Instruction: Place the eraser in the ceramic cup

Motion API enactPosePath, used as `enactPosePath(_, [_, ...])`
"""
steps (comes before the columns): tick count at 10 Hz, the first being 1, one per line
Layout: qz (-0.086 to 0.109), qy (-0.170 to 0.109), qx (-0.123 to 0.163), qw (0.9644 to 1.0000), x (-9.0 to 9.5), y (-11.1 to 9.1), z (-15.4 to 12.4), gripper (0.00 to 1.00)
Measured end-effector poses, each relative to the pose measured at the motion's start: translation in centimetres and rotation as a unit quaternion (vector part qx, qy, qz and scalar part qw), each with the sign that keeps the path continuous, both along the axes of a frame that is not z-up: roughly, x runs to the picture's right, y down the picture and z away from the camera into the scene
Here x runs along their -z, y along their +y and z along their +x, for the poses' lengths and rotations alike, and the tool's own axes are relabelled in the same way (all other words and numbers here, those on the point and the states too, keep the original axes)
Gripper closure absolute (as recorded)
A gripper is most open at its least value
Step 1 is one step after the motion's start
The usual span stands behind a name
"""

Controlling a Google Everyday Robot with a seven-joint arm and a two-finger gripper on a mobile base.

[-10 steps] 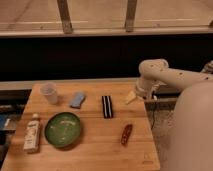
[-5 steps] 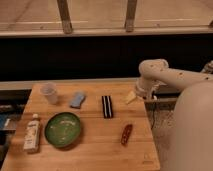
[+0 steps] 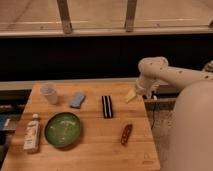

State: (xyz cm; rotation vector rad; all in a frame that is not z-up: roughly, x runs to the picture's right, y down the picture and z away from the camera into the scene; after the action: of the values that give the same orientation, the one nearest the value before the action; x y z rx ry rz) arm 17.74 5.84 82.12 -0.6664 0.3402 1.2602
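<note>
The eraser (image 3: pixel 107 106), a narrow black block with two pale stripes, lies flat on the wooden table (image 3: pixel 95 150) near its middle back. The ceramic cup (image 3: pixel 49 93), small, whitish and tapered, stands upright at the table's back left. My gripper (image 3: pixel 132 95) hangs at the end of the white arm over the table's back right edge, to the right of the eraser and far from the cup. A pale yellowish piece shows at its tip.
A blue-grey soft pad (image 3: pixel 77 99) lies between cup and eraser. A round green bowl (image 3: pixel 63 129) sits front left, a white bottle (image 3: pixel 32 133) lies to its left. A reddish-brown oblong thing (image 3: pixel 126 134) lies front right. A dark wall and railing run behind.
The gripper has barely moved. The objects on the table have not moved.
</note>
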Motion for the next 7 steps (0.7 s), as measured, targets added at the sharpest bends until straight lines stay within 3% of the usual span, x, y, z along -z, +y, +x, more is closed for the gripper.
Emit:
enactPosePath(1, [0.0, -0.003, 0.003, 1.0, 0.3, -0.3, -0.4, 0.2])
enactPosePath(2, [-0.013, -0.013, 0.027, 0.9995, 1.0, -0.6, -2.1, 0.2])
enactPosePath(7, [-0.049, -0.041, 0.073, 0.9952, -1.9, 1.5, -7.5, 0.2])
